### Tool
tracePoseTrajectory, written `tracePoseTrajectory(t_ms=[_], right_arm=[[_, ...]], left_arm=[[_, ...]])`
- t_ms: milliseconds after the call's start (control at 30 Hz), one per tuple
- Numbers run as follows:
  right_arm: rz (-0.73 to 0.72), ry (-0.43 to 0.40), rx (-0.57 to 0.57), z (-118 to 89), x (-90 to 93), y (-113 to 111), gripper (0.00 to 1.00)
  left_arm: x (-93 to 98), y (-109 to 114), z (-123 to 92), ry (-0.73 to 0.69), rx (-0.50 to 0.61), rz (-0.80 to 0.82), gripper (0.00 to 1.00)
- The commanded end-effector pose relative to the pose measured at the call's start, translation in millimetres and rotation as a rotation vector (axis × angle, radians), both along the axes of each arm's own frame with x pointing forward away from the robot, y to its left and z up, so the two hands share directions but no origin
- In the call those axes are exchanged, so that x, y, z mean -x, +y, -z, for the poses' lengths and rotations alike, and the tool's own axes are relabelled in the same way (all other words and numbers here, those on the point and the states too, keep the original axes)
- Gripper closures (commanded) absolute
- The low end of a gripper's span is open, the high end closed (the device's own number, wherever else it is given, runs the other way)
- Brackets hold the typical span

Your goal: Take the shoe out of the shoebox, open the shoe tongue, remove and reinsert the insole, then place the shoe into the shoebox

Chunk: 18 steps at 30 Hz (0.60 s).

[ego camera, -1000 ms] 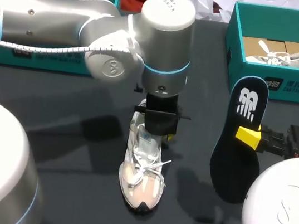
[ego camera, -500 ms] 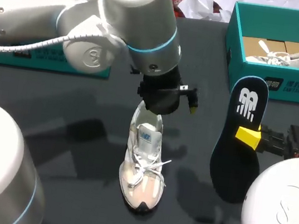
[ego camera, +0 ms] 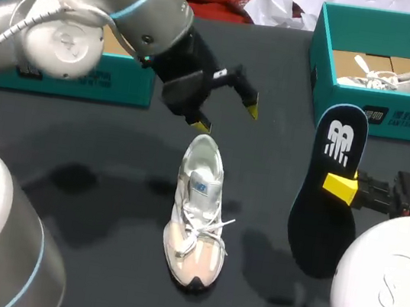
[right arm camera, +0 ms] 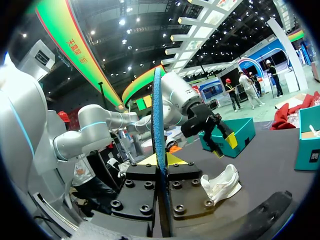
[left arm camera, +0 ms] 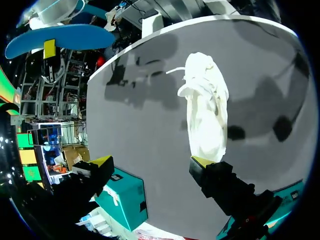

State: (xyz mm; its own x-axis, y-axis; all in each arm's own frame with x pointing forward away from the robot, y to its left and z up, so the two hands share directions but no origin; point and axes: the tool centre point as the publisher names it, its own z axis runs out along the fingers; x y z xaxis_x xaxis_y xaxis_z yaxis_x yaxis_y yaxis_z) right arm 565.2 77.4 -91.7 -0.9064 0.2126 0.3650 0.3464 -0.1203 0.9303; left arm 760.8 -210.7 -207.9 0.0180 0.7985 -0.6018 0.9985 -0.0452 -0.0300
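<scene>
The white shoe (ego camera: pixel 196 214) lies on the dark table, toe toward the front edge, its tongue and laces loose; the left wrist view shows the shoe (left arm camera: pixel 206 115) ahead of one finger. My left gripper (ego camera: pixel 226 118) hangs open just behind the heel, touching nothing; in its own view the left gripper (left arm camera: pixel 151 162) has its tips wide apart. My right gripper (ego camera: pixel 342 188) is shut on the dark insole (ego camera: pixel 330 195), held upright to the shoe's right. In the right wrist view the insole (right arm camera: pixel 159 150) stands edge-on between the pads (right arm camera: pixel 175 159), with the shoe (right arm camera: pixel 222 182) beyond.
A teal shoebox (ego camera: pixel 380 118) at the back right holds another white shoe (ego camera: pixel 401 79). A second teal box (ego camera: pixel 69 79) stands at the back left, partly behind my left arm. Bare table lies between the shoe and the insole.
My left gripper has opened, let go of the shoe and drawn up and back toward the left. The shoe stays where it lay. The right arm and insole have not moved.
</scene>
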Motion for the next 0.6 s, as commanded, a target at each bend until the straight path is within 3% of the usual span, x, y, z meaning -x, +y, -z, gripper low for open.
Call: tracePoseTrajectory(t_ms=[33, 167, 433, 600], right_arm=[[0.008, 0.001, 0.006, -2.6, 4.9, 1.0, 1.00], [0.008, 0.001, 0.006, -2.6, 4.9, 1.0, 1.00], [0.008, 0.001, 0.006, -2.6, 4.9, 1.0, 1.00], [0.008, 0.001, 0.006, -2.6, 4.9, 1.0, 1.00]], left_arm=[[-7.8, 7.9, 2.6, 0.074, 0.191, 0.059, 0.00], [-7.8, 7.9, 2.6, 0.074, 0.191, 0.059, 0.00], [-3.3, 12.1, -15.4, -0.028, 0.448, 0.008, 0.00], [-11.9, 5.2, -27.9, -0.034, 0.579, -0.040, 0.00]])
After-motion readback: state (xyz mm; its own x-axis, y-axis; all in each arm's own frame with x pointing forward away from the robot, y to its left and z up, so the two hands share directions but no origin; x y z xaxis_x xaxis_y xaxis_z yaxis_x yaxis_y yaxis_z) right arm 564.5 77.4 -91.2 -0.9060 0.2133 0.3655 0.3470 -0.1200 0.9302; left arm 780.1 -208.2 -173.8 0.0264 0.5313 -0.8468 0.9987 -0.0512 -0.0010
